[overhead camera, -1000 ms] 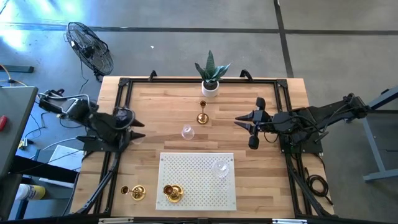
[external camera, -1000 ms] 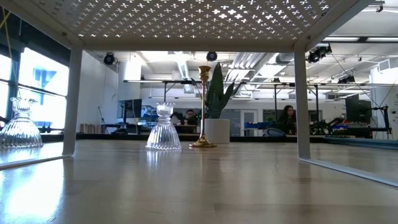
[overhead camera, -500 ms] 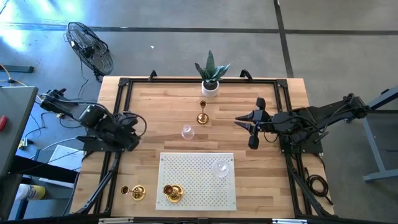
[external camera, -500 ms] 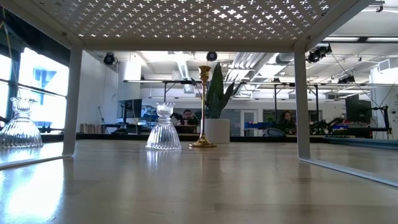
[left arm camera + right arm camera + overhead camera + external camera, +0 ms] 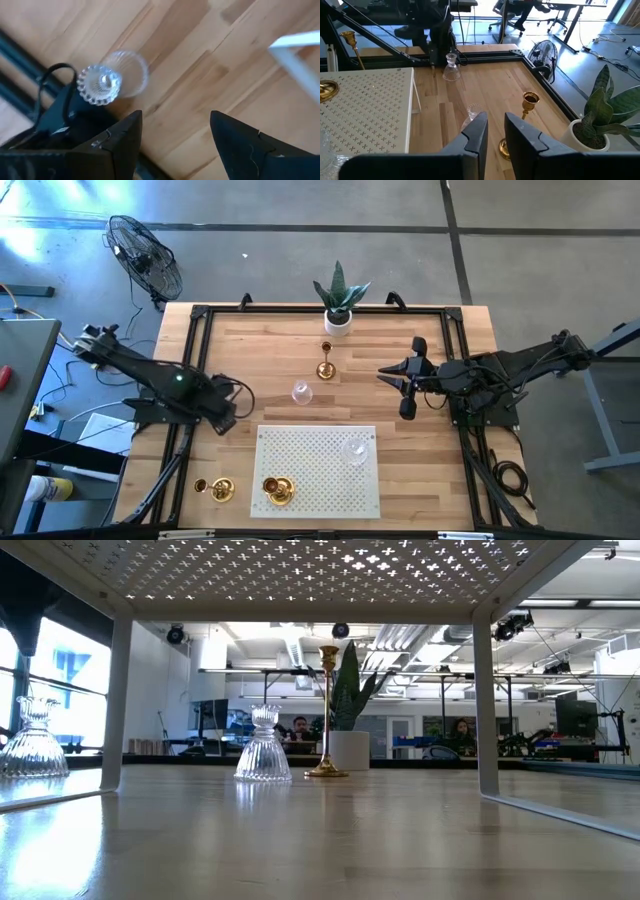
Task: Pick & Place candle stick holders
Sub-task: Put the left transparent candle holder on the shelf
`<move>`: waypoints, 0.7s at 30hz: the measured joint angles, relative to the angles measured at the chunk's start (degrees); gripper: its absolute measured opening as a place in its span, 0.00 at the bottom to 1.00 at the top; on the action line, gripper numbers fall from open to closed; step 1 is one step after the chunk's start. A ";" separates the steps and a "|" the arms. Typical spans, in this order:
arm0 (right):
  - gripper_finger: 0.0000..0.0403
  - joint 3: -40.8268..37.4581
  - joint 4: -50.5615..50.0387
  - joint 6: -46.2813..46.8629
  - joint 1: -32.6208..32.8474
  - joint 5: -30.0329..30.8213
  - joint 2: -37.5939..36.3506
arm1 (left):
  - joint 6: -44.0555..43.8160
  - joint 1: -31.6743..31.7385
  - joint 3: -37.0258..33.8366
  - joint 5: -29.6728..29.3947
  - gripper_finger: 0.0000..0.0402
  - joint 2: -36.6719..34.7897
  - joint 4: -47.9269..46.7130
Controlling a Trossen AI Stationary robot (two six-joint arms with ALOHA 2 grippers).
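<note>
Left arm swings in over the table since a second ago, and the left gripper (image 5: 228,422) now hangs nearer the white perforated mat (image 5: 310,450), just off its left far corner. Right arm unchanged; holders unchanged.

Left gripper: fingers spread wide, nothing between them. Left wrist view looks down past them at bare wood and one glass holder (image 5: 107,80) beside the dark frame rail, apart from the fingers.

Right gripper (image 5: 385,372): waits over the right side of the table, pointing toward the centre. Fingers nearly together, a slim gap, nothing in it.

Candle stick holders, appearance:
- Gold ones: shiny brass, thin stem, small cup on top, round flared base.
- Glass ones: clear, ribbed, bell-shaped foot narrowing to a small neck.

Count, six in all:
- Gold, three. One upright gold holder (image 5: 326,362) on bare wood just in front of the potted plant (image 5: 340,295). One gold holder on the mat (image 5: 277,490) at its near left corner. One gold holder off the mat (image 5: 218,489) on the wood to the left of that corner; stands upright.
- Glass, three. One centre glass holder (image 5: 301,392) between the gold one by the plant and the mat. One glass holder on the mat (image 5: 354,450), far right part. The third is the one by the rail, under the left arm.

Plants: one. Mats: one.
</note>
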 joint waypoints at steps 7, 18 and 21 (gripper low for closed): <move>0.14 0.00 0.00 -0.02 0.01 -0.02 0.00 | 0.46 4.31 0.00 3.66 0.57 4.14 -3.50; 0.14 0.00 -0.19 -1.35 0.01 -0.06 0.02 | 8.57 18.26 -0.02 7.13 0.57 4.18 -3.50; 0.14 0.00 -0.35 -1.53 -0.01 -0.09 0.02 | 9.81 19.63 -0.02 9.22 0.57 4.18 -3.48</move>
